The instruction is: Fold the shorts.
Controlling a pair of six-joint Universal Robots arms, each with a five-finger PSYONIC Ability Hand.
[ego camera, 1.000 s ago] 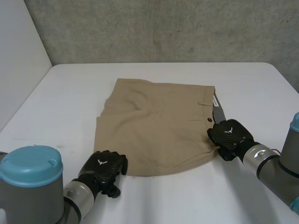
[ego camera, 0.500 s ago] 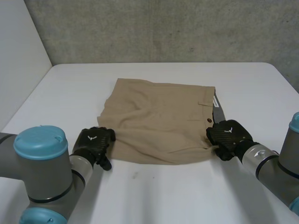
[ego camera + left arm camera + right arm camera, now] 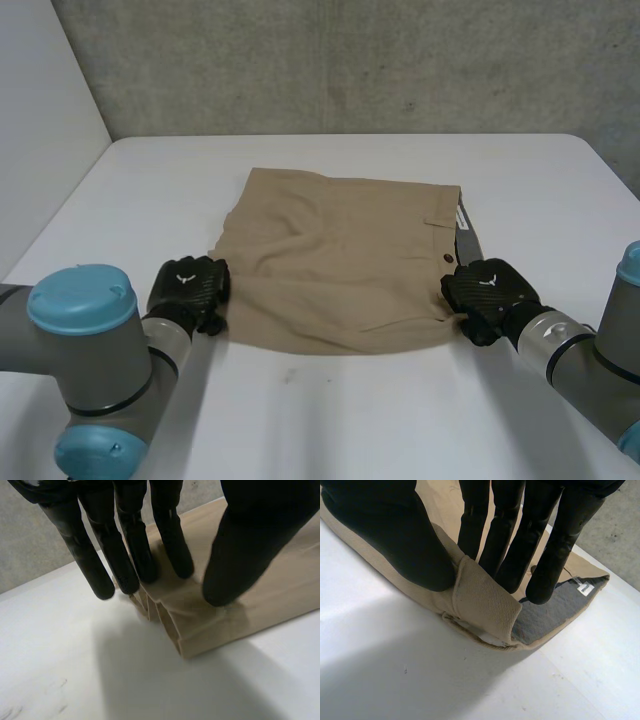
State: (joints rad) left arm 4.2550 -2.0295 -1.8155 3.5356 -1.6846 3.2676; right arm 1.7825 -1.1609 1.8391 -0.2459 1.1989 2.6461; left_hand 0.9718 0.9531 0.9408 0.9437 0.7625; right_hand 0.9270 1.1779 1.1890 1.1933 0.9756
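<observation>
The tan shorts point(image 3: 340, 260) lie flat in the middle of the white table point(image 3: 330, 420). My left hand point(image 3: 187, 290) is at their near left corner. In the left wrist view its straight fingers point(image 3: 172, 550) and thumb point(image 3: 240, 565) rest on the shorts point(image 3: 280, 590) a little apart, with cloth bunched in small pleats under the fingertips. My right hand point(image 3: 490, 295) is at the near right corner, at the waistband. There its thumb point(image 3: 400, 535) and fingers point(image 3: 520, 540) pinch a turned-up flap of the shorts point(image 3: 482, 602), and the grey lining shows beside it.
A grey concrete wall point(image 3: 350, 60) stands behind the table and a white panel point(image 3: 40, 130) at the left. Bare tabletop lies in front of the shorts and along both sides.
My left hand has moved away from the front edge, up to the shorts' near left corner. The shorts' near edge has shifted back. The right hand has kept its grip in place.
</observation>
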